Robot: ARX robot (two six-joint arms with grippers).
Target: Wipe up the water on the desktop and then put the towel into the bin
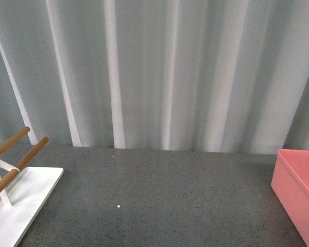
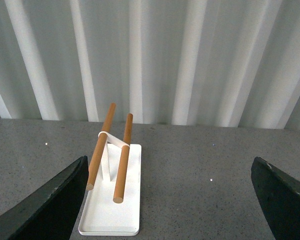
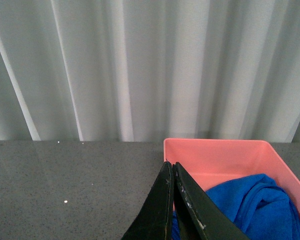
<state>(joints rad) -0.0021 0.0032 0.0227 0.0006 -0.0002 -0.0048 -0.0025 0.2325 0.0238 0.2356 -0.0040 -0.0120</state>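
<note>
The blue towel (image 3: 255,205) lies bunched inside the salmon-pink bin (image 3: 215,150) in the right wrist view. My right gripper (image 3: 171,165) is shut, its black fingers pressed together with nothing between them, at the bin's near wall beside the towel. The front view shows only a corner of the bin (image 1: 298,185) at the right edge of the dark speckled desktop (image 1: 165,195); neither arm shows there. My left gripper (image 2: 170,200) is open wide above the desktop (image 2: 200,170), its fingers (image 2: 45,205) at the sides of the frame, empty.
A white rack (image 2: 115,200) with two wooden rods (image 2: 122,157) stands on the desktop ahead of the left gripper; it shows at the front view's left edge as the rack (image 1: 20,200). A pale pleated curtain (image 1: 154,72) backs the desktop.
</note>
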